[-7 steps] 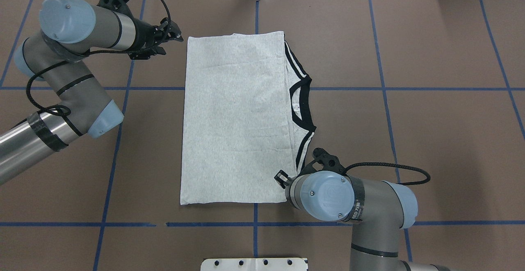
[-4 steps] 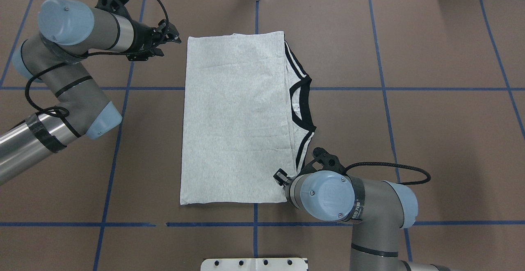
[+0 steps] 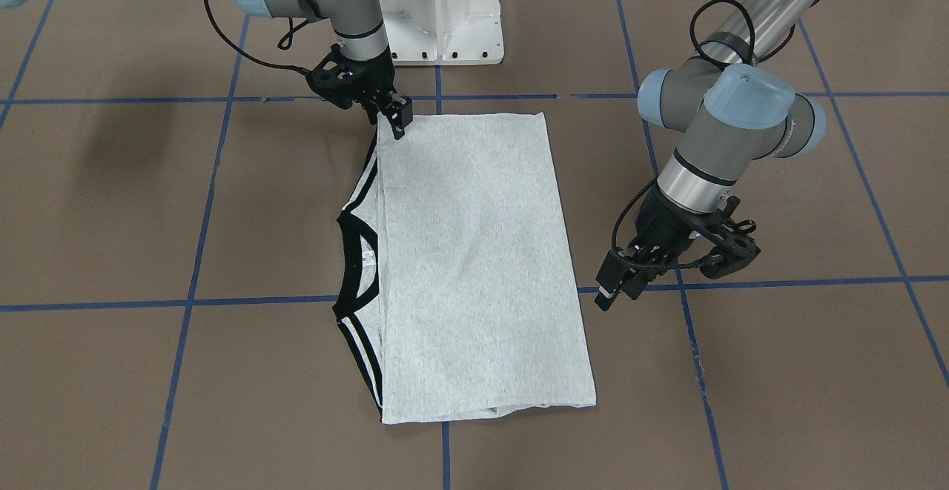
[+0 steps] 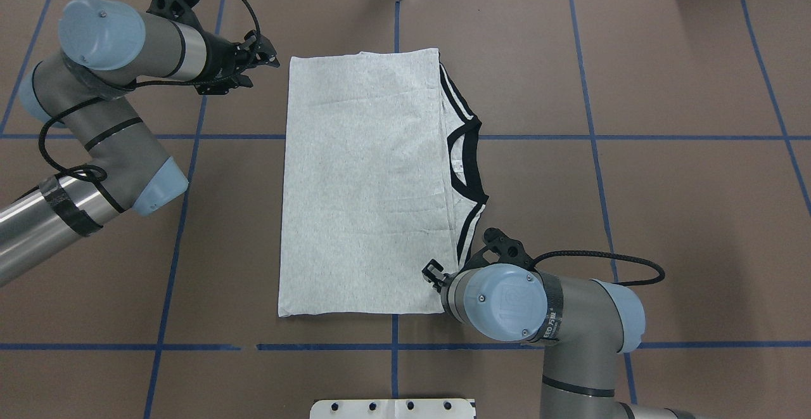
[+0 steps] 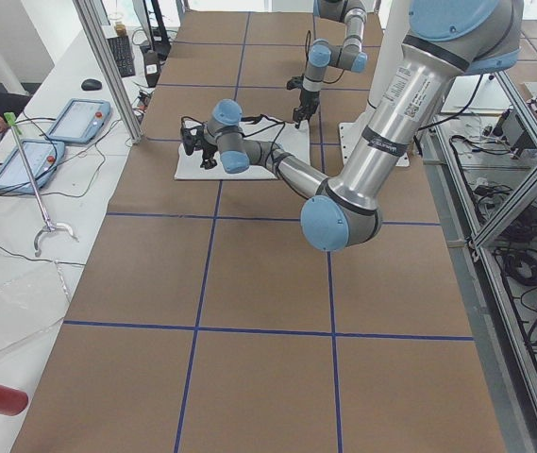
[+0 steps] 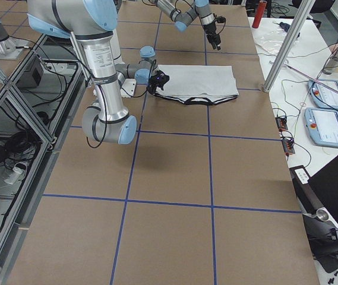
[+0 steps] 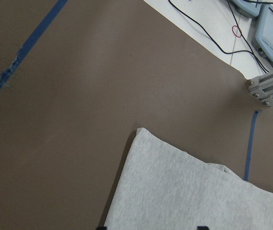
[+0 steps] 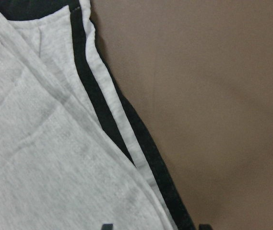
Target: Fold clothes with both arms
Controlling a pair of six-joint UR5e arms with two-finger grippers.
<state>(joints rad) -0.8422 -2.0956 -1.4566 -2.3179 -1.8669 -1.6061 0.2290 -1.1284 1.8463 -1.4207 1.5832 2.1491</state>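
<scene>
"Overhead exterior view: where's the shirt?"

"Light heather-grey T-shirt (image 4: pixel 361 184), folded into a long rectangle, flat mid brown blue-taped worktop (image 4: pixel 665 216), black collar (image 4: pixel 467 189) poking out."

"End effectors?"

"Left black two-finger end effector (image 4: pixel 272 52) gapes wide just beside a far corner. Right end effector (image 3: pixel 394 116), wide too, sits at the striped-shoulder corner."

Brown table (image 4: pixel 697 216) with blue tape grid (image 4: pixel 665 137), white side bench (image 5: pixel 4 274), aluminium post (image 5: pixel 109 66).
</scene>
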